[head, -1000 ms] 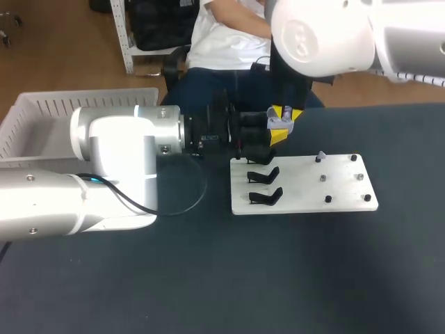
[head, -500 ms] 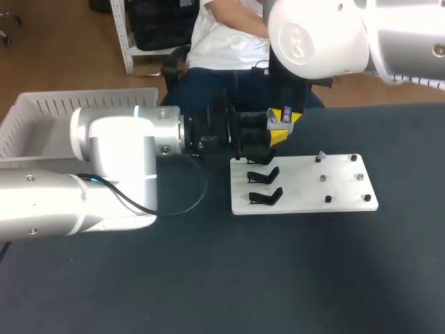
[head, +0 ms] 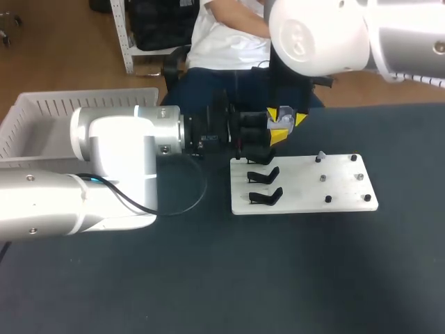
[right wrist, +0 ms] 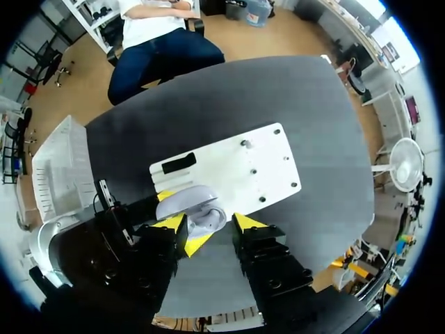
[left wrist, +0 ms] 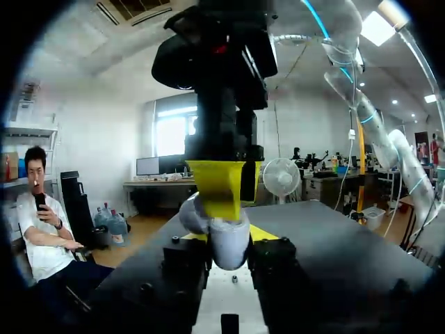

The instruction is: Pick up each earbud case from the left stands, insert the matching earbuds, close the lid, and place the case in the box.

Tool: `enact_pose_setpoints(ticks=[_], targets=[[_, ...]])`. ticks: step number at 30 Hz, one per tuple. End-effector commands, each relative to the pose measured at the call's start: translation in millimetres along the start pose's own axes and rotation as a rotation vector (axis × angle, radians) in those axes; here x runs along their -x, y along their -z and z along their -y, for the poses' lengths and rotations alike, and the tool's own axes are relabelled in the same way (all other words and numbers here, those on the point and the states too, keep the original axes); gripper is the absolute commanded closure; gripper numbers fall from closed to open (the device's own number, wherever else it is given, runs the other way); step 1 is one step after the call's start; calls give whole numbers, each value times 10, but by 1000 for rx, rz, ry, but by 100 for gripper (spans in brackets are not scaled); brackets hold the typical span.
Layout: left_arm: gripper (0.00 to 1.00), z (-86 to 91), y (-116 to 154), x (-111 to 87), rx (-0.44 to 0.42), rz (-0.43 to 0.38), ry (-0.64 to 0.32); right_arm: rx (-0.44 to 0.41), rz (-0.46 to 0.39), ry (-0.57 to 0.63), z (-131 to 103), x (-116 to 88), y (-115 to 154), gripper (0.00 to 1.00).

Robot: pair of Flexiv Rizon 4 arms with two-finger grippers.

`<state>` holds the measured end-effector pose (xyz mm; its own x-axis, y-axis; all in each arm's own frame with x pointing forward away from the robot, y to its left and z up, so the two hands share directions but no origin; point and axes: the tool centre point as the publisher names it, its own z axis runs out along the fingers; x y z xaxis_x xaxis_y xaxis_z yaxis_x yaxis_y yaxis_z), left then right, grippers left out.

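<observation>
Two end effectors of mine meet just past the far, stand-side corner of the white board (head: 306, 198). Little has changed in the last second: my right end effector (right wrist: 212, 229) has barely moved but opened wider over the earbud case (left wrist: 226, 240), while my left arm has kept still. My left end effector (left wrist: 231, 250) is clamped on the case, a finger on either side, holding it in the air above that corner. The right one comes down on it from above with fingers spread. One yellow tip lies against the case's rounded top and the other stands just clear, so it grips nothing. I judge I am still fitting or closing the lid, not ready for the box (head: 42, 115), which sits well off the board's stand side. On the board, three black stands (head: 264, 197) rise along one edge and pegs (head: 327, 200) dot the opposite half. A pale piece on the far peg may be an earbud, but it is too small to tell. My right wrist crowds the case above the worktop (head: 278, 278).
</observation>
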<state>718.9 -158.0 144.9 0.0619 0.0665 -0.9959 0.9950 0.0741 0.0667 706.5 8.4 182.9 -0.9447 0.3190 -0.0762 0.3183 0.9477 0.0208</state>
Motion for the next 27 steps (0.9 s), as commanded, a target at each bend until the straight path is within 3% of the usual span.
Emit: enact_pose_setpoints(ticks=[1, 6, 9, 16, 27], targets=[[100, 17, -2, -10, 8, 5, -4, 23, 3, 18, 41, -49, 13, 52], [100, 17, -2, -10, 8, 5, -4, 129, -5, 183, 171, -221, 210, 46], [100, 17, -2, -10, 8, 5, -4, 140, 22, 277, 293, -317, 289, 0], [100, 17, -2, -10, 8, 5, -4, 138, 131, 347, 509, -399, 312, 0], [100, 17, -2, -10, 8, 5, -4, 169, 236, 288, 812, -409, 292, 0]])
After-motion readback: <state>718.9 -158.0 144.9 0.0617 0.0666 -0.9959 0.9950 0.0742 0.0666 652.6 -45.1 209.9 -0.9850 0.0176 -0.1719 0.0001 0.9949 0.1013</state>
